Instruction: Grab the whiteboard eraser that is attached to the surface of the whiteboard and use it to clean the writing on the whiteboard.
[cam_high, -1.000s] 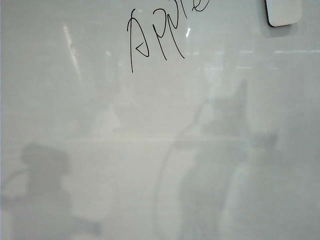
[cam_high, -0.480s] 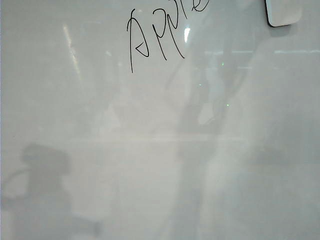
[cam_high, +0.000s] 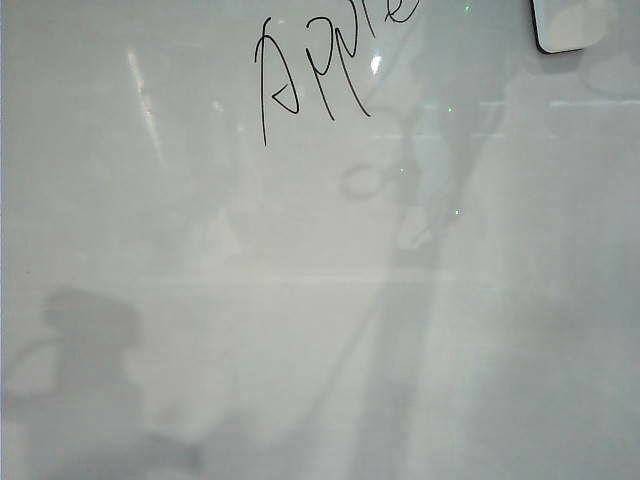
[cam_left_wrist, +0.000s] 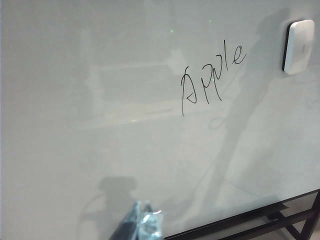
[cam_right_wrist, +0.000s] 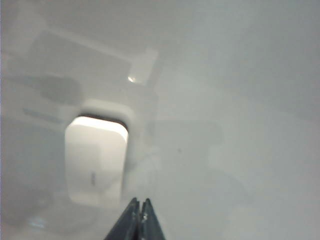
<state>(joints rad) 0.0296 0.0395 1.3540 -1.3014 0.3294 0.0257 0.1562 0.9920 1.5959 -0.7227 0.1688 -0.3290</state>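
While my right gripper (cam_right_wrist: 139, 207), jaws closed and empty, nears the small white plastic whiteboard eraser (cam_right_wrist: 95, 165) at the glossy whiteboard's (cam_high: 200, 300) upper corner, the left gripper's (cam_left_wrist: 142, 222) jaws are closed and empty too.

Whiteboard eraser (cam_left_wrist: 299, 46) white w/ dark edge; writing (cam_left_wrist: 211, 80) black.

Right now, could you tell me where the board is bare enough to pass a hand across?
The whiteboard is bare left of and below the writing. It is crowded only along the upper edge of the exterior view: writing, then whiteboard eraser, where the shut right tool hovers. The left tool sits low.
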